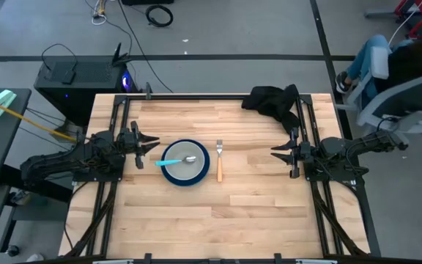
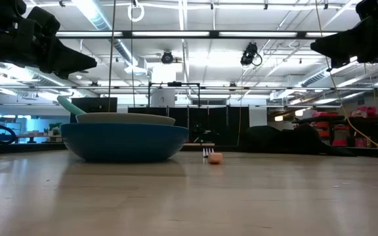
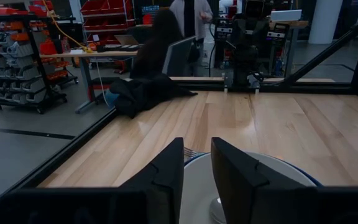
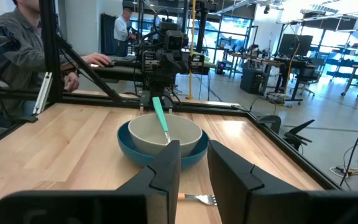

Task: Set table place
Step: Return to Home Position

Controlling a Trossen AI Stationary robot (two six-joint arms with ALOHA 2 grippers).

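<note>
Looks done: grey bowl [image 1: 190,164] nested in blue plate [image 1: 169,176], middle of table [image 1: 255,209]. Teal spoon [image 1: 173,162] lying in the bowl, handle out over the rim toward the left arm. Orange fork [image 1: 219,167] flat just beside the plate on the right-arm side, not touching. Left gripper [image 1: 154,144] near the spoon handle, right gripper [image 1: 274,152] apart from the fork. Both raised, jaws narrowly parted, holding nothing; reads as clear for home. Black cloth [image 1: 273,100] at far corner, uninvolved.

One counter [image 1: 255,213] is carrying one plate [image 1: 170,177], one bowl [image 1: 189,170], one spoon [image 1: 171,162], one fork [image 1: 219,164], one black cloth [image 1: 275,101]. Two claws are showing: left claw [image 1: 152,144], right claw [image 1: 275,152].
</note>
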